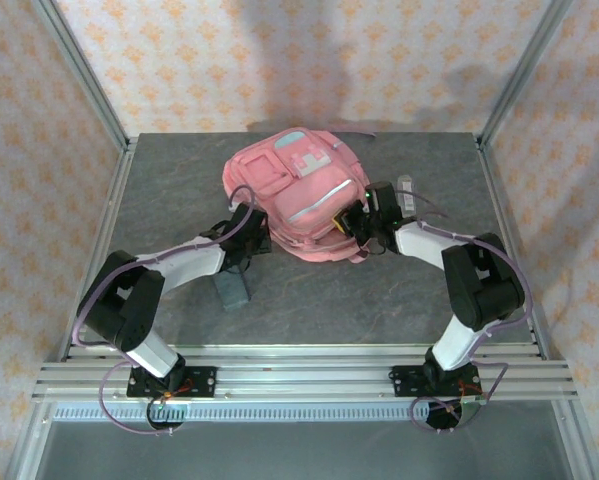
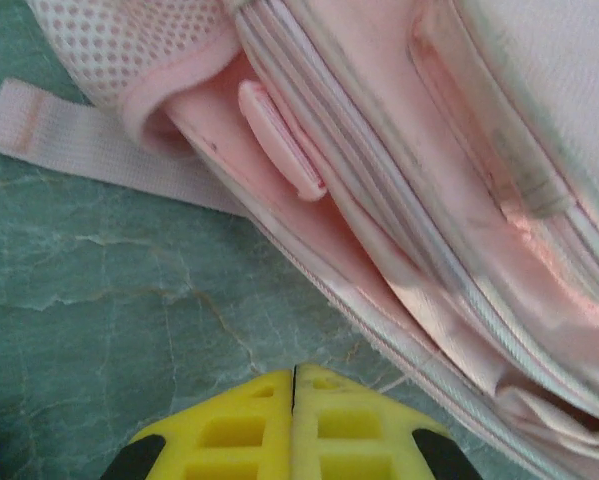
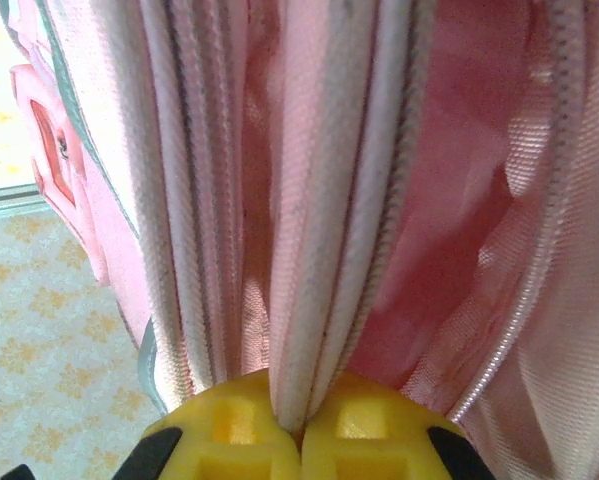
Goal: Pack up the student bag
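Top external: student bag (image 1: 294, 195) flat on the table (image 1: 179, 180), centre-far, one arm at each near corner.
Left gripper (image 1: 247, 228) at the bag's near-left edge; the left wrist view has its yellow fingers (image 2: 239, 430) pressed together on nothing, bag seam just beyond. Grey-blue block (image 1: 232, 290) lies near that arm. Right gripper (image 1: 359, 222) at the near-right edge, clamped on a fold of zip-edged pink fabric.

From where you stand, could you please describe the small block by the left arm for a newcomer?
Start at the pink student bag on the table. Toward the near edge, beside the left arm, lies the block: small, dark teal, not pink.
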Tool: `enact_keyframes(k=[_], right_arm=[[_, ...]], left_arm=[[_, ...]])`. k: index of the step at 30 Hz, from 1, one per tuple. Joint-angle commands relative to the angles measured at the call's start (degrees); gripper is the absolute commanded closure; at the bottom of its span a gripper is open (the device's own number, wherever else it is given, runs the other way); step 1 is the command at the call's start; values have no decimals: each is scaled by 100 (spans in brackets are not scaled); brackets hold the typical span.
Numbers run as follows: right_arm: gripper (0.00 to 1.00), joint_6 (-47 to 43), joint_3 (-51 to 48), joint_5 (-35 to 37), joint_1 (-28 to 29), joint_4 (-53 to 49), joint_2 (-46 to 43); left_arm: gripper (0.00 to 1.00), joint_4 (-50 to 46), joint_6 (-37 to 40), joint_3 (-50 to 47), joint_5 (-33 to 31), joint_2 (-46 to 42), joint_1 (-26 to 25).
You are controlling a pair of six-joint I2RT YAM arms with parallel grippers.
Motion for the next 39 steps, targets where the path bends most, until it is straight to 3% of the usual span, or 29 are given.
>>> enact_keyframes(k=[1,7,13,24,31,34,39], right_arm=[[100,-34,99,201,-16,117,-130],[100,-33,102,-86,-7,383,-245],[100,282,210,-624,-15,1003,-533],[100,466,571,-774,-5,1088,-654],[100,492,589,-791,37,1084,-563],[100,492,612,-822,58,1084,-534],[100,470,635,-834,116,1093,-522]], left_arm=[[100,-77,59,-85,42,-70,-88],[100,-74,58,152,133,-152,-380],[70,-41,77,571,178,-351,-690],[45,443,151,651,907,-279,-857],[42,315,181,1051,668,326,-1267],[42,41,214,1317,229,596,-1418],[54,-40,105,1528,-289,956,-1498]])
